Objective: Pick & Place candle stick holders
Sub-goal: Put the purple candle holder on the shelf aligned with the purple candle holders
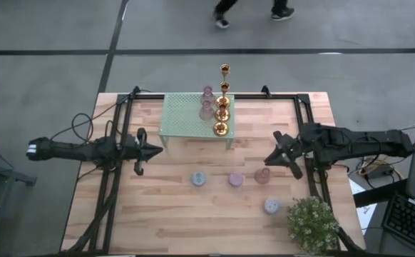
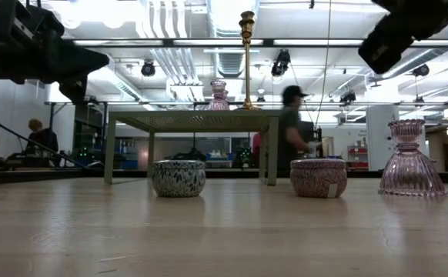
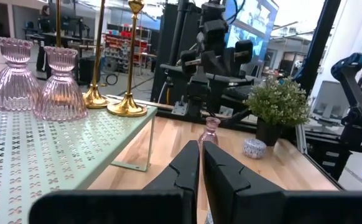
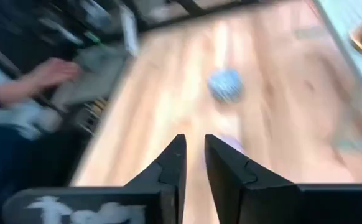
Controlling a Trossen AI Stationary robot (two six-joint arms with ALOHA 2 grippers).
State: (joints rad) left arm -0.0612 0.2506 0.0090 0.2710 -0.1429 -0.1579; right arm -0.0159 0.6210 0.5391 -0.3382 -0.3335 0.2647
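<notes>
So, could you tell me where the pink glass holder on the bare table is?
In the high view, the pink glass holder stands right of centre, beside the lilac round holder and just below the right gripper.

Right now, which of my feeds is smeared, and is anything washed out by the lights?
Right wrist view: motion-smeared, the blue round holder only a soft blob beyond the right gripper. Low view: ceiling lights glare, leaving the arms as dark silhouettes. Left wrist view: sharp on the pink glass holders and rack. High view: evenly lit.
</notes>
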